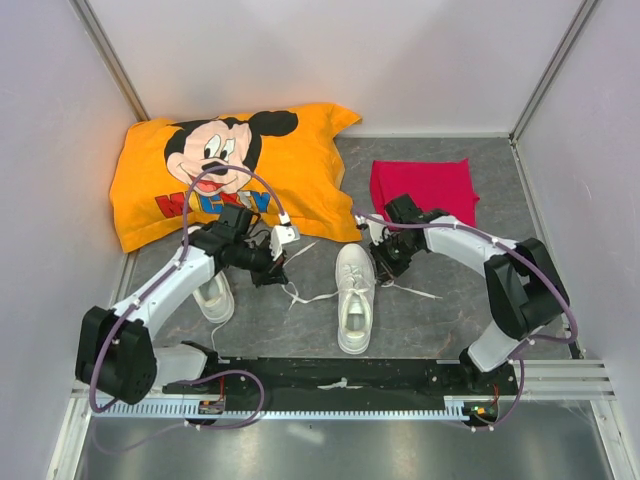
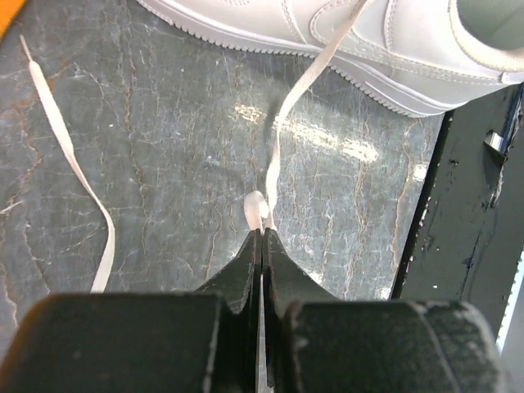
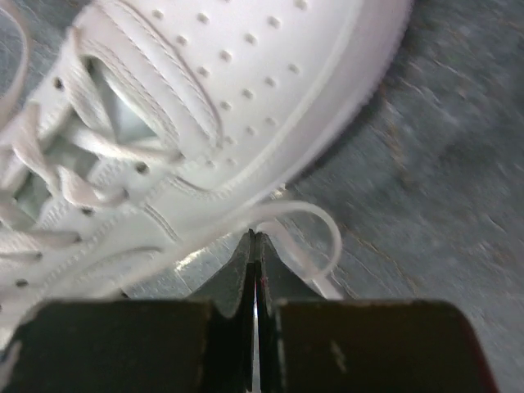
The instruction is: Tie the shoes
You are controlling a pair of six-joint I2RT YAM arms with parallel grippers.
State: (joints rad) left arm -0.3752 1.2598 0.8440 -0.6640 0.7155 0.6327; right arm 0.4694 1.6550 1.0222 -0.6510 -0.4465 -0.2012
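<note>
One white shoe [image 1: 355, 298] lies mid-table, toe toward the far side. The second white shoe [image 1: 213, 296] lies to its left, partly under my left arm. My left gripper [image 1: 275, 272] is left of the middle shoe. In the left wrist view it [image 2: 262, 233] is shut on a thin white lace [image 2: 282, 139] that runs up to the shoe [image 2: 327, 33]. Another loose lace [image 2: 70, 155] lies on the table. My right gripper [image 1: 383, 262] is by the shoe's right side. In the right wrist view it [image 3: 256, 237] is shut on a lace loop [image 3: 323, 221] beside the shoe [image 3: 205, 98].
An orange Mickey Mouse pillow [image 1: 230, 170] lies at the back left. A red cloth [image 1: 423, 188] lies at the back right. A black base plate [image 1: 330, 378] runs along the near edge, also in the left wrist view [image 2: 467, 213]. Walls close in on three sides.
</note>
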